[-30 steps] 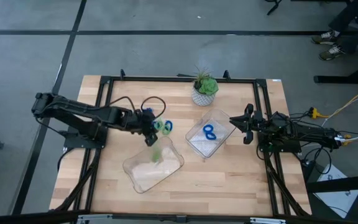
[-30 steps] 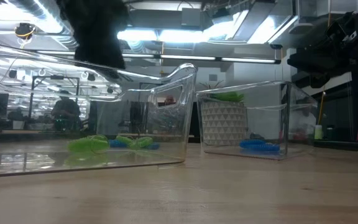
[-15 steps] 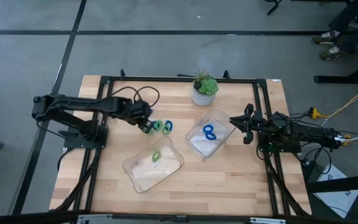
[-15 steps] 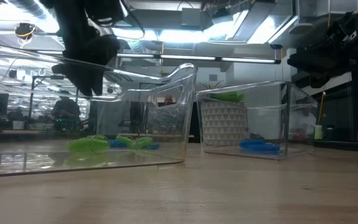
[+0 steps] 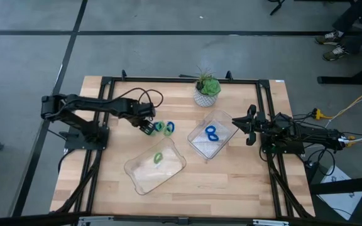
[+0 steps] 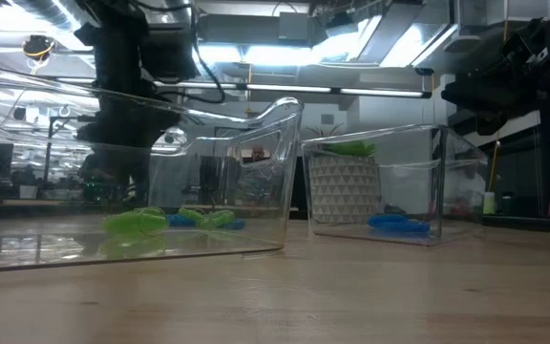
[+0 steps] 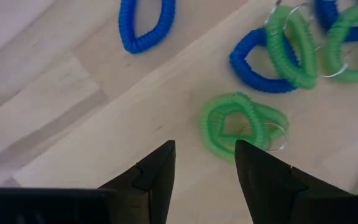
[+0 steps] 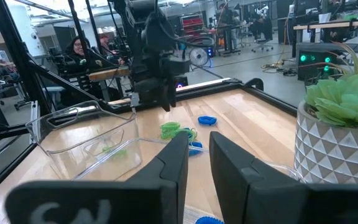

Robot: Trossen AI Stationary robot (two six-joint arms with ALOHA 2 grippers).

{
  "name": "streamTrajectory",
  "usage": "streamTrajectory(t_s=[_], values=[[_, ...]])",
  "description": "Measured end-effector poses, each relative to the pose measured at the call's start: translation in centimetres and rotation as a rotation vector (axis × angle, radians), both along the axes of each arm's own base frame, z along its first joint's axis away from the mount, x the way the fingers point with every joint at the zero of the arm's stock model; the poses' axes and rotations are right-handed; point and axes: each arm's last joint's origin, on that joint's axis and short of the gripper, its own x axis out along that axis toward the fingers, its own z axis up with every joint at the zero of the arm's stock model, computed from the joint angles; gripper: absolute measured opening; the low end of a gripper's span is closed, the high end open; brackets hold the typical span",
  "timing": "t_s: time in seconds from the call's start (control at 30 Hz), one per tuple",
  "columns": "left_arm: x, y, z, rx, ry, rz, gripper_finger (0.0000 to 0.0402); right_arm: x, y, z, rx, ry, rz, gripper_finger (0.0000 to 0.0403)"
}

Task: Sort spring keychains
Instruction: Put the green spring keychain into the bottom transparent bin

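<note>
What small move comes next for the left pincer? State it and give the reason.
Probably lower the left pincer straight down onto the loose green keychain and close. Its fingers stand open and empty just above the wood, with that coil right ahead of them in the heap. One green keychain already lies in the near tray; the far tray holds blue.

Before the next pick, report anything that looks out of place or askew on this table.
Nothing damaged or spilled. The left clear tray sits askew to the table edges, with one green keychain inside. Unsorted blue and green keychains lie in a loose tangle on the wood beside the left gripper. The right tray holds two blue keychains.
</note>
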Motion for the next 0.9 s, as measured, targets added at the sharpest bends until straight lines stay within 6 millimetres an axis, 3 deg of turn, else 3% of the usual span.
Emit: streamTrajectory(t_s=[0.37, 0.9], values=[[1.5, 0.2, -2.3, -0.037, 0.035, -0.032, 0.0161, 0.0, 0.0, 0.0, 0.0, 0.001, 0.0, 0.0067], [2.2, 0.5, -5.1, -0.027, 0.159, -0.055, 0.0161, 0.0, 0.0, 0.0, 0.0, 0.001, 0.0, 0.0067]])
